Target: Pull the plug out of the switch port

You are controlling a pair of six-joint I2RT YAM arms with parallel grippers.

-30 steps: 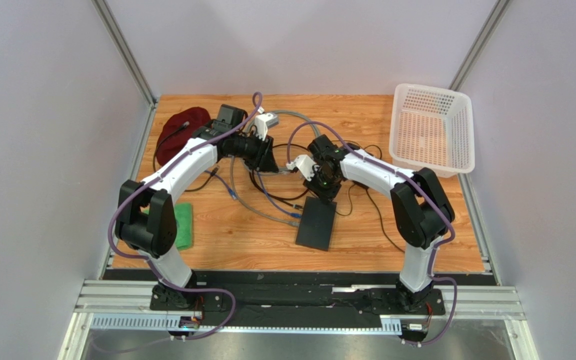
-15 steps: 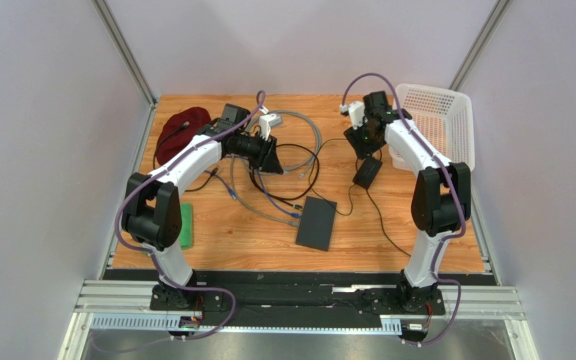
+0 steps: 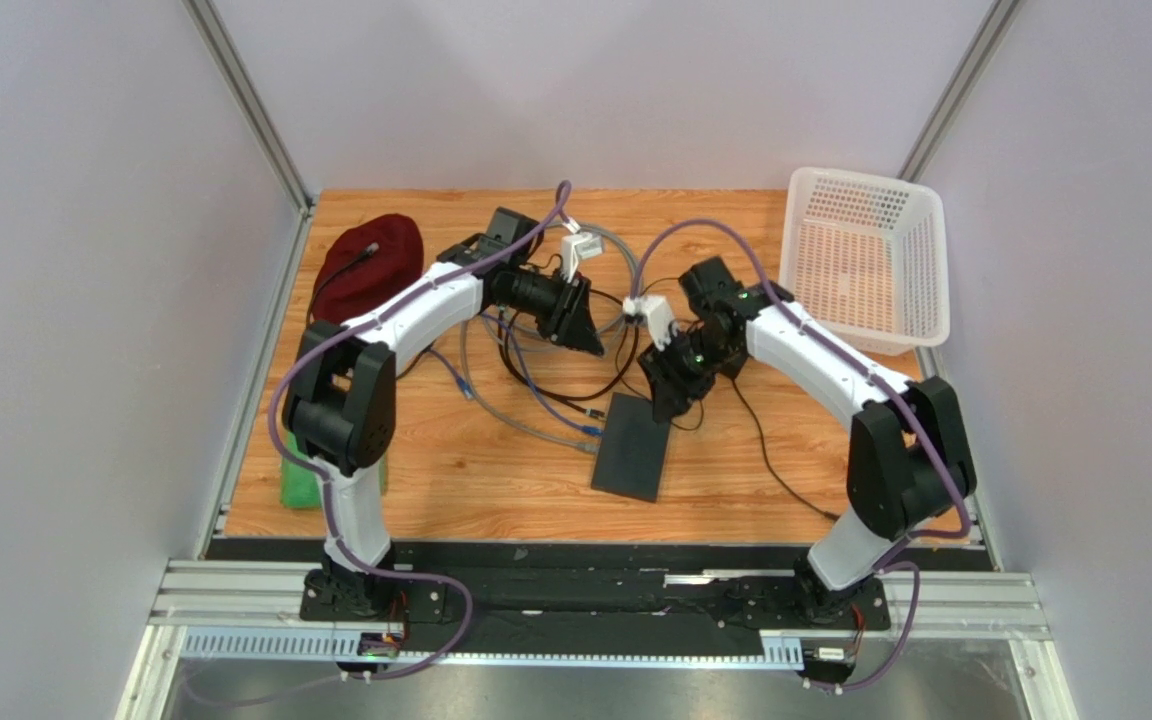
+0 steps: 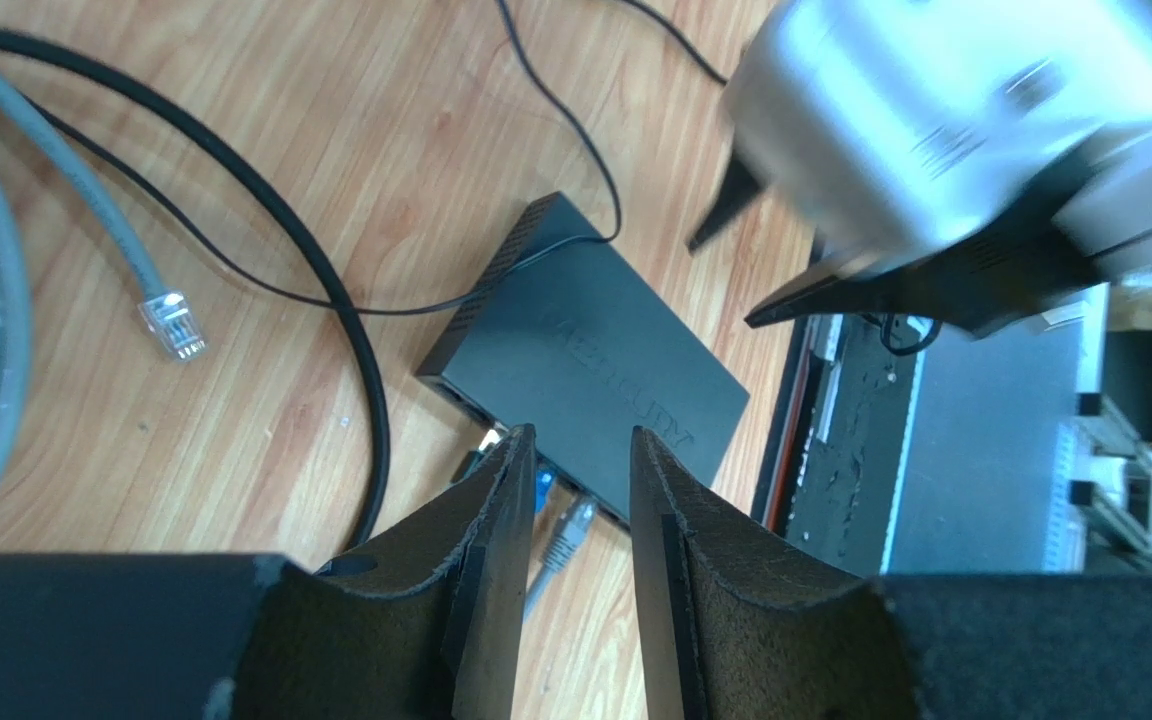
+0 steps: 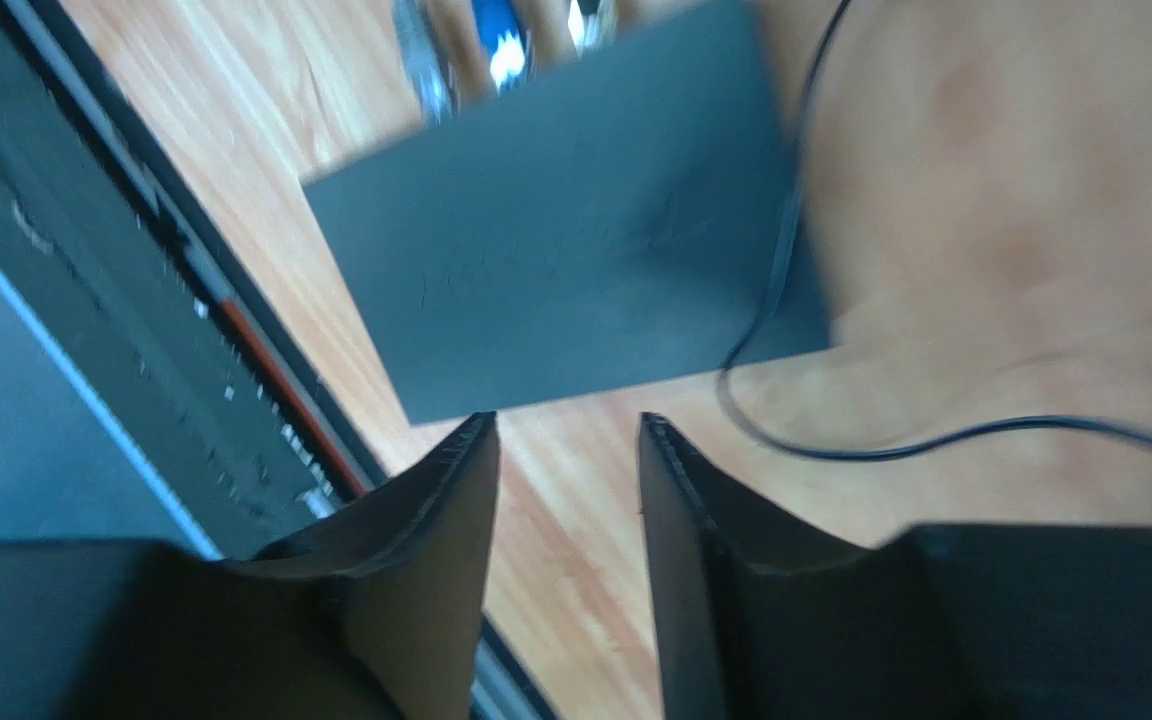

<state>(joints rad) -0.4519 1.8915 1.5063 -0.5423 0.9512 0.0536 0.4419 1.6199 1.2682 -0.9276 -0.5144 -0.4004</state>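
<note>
The switch (image 3: 632,447), a flat matte black box, lies on the wooden table near the front middle. It also shows in the left wrist view (image 4: 597,353) and the right wrist view (image 5: 582,225). A blue plug (image 4: 543,488) and a grey plug (image 4: 573,525) sit in sockets along its left edge; from above they show beside it (image 3: 591,435). My left gripper (image 3: 593,338) is open and empty, above and behind the switch; its jaws (image 4: 579,438) frame the plugs. My right gripper (image 3: 672,398) is open and empty over the switch's far end (image 5: 567,423).
A white basket (image 3: 865,255) stands at the back right. A dark red cloth (image 3: 372,255) lies at the back left and a green object (image 3: 297,483) at the left edge. Grey cable loops (image 3: 615,263) and black cords cross the middle. A loose clear plug (image 4: 172,323) lies on the wood.
My right arm has swung from the back by the basket down to the switch's far end. My left gripper has moved right, toward the middle. The switch has not moved.
</note>
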